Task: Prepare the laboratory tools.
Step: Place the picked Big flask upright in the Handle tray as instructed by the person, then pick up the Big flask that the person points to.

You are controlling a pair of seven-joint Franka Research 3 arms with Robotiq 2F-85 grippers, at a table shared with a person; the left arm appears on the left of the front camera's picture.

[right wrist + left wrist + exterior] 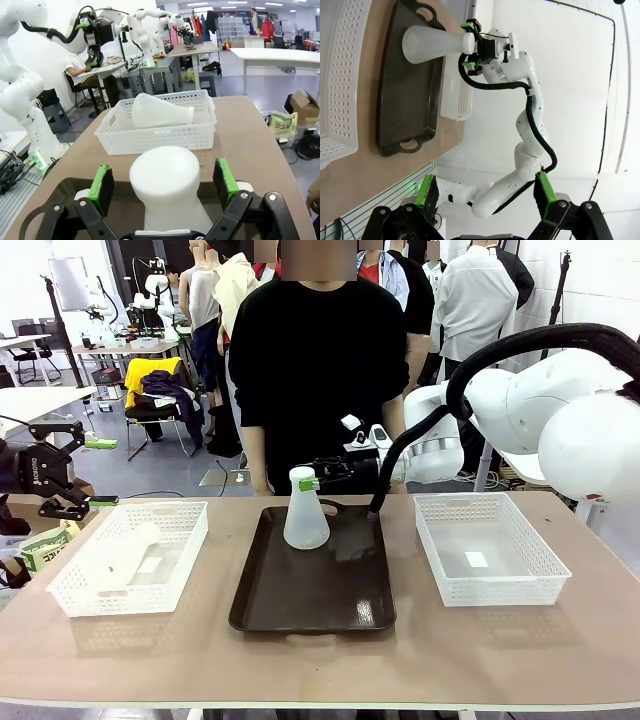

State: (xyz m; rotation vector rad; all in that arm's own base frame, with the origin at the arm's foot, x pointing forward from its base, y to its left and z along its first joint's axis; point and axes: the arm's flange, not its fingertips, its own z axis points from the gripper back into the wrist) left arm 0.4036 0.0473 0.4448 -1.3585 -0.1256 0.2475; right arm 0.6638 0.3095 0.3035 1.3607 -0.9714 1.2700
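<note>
One frosted flask (305, 512) stands upright on the dark brown tray (310, 600). My right gripper (314, 480) reaches in from the right at its neck. In the right wrist view the flask's mouth (165, 175) sits between the green pads (101, 189) with a gap on each side, so my right gripper (163, 186) is open around it. A second flask (120, 555) lies on its side in the left basket (185, 540). My left gripper (85, 472) hangs open and empty above the table's left end, its pads (427, 192) wide apart.
An empty white lattice basket (440, 560) stands right of the tray. A person in black stands close behind the table's far edge. Bags and boxes lie off the table's left end. The front strip of the table is bare wood.
</note>
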